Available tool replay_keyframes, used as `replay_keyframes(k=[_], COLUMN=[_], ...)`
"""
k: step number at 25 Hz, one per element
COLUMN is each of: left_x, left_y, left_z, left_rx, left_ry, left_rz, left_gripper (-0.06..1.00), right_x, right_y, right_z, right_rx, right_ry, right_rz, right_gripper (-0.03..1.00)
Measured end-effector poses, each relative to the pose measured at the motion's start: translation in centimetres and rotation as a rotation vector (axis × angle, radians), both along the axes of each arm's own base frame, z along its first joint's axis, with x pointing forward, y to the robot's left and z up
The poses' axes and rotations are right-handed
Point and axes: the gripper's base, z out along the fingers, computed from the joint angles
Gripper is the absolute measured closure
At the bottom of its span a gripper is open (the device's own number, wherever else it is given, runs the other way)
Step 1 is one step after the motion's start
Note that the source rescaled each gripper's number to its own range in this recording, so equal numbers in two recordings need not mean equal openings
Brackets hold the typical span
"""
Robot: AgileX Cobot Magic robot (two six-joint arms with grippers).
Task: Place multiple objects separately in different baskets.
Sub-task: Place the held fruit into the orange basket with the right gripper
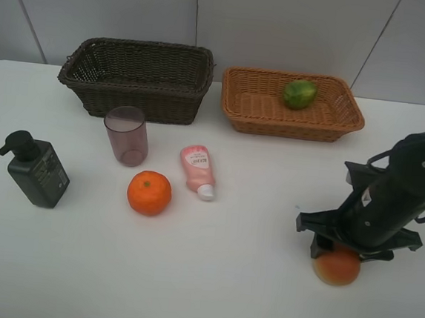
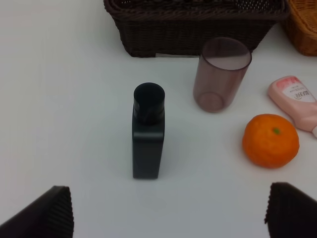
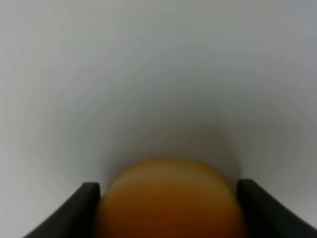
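Two baskets well beyond both hands: dark brown basket [image 1: 143, 102], tan basket [image 1: 290, 125] holding green fruit [image 1: 299, 94]. Right hand [image 3: 168, 198] clamped around red-orange fruit [image 1: 337, 268] on bench [image 1: 209, 278]. Left hand [image 2: 171, 213] spread wide, empty, pump bottle [image 2: 147, 144] standing just ahead.

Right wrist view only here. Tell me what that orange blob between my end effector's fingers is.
Observer: A red-orange fruit at the front right of the white table; the right end effector is closed on it.
Operator: Report the baskets.
Observer: The light orange-tan basket already holds a green mango-like fruit.
Operator: Report the other arm.
Observer: The left end effector is open, with the dark pump bottle standing upright ahead of it.
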Motion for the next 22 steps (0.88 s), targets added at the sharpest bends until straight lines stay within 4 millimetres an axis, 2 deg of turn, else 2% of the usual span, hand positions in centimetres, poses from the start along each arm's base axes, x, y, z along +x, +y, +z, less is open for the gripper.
replay_keyframes(k=[5,16,22], left_x=[0.0,0.0,0.0], left_y=[0.0,0.0,0.0], left_z=[0.0,0.0,0.0], left_rx=[0.0,0.0,0.0], left_ry=[0.0,0.0,0.0], left_rz=[0.0,0.0,0.0], left_gripper=[-0.06,-0.06,-0.06], right_x=[1.5,7.6,10.8], right_y=[0.6,2.9,4.2], right_z=[1.9,9.0,10.6], right_rx=[-0.002,-0.006,-0.015], right_ry=[-0.013,-0.113,-0.117], right_rz=[0.004,0.091,0.119], right_gripper=[0.95,0.95,0.95])
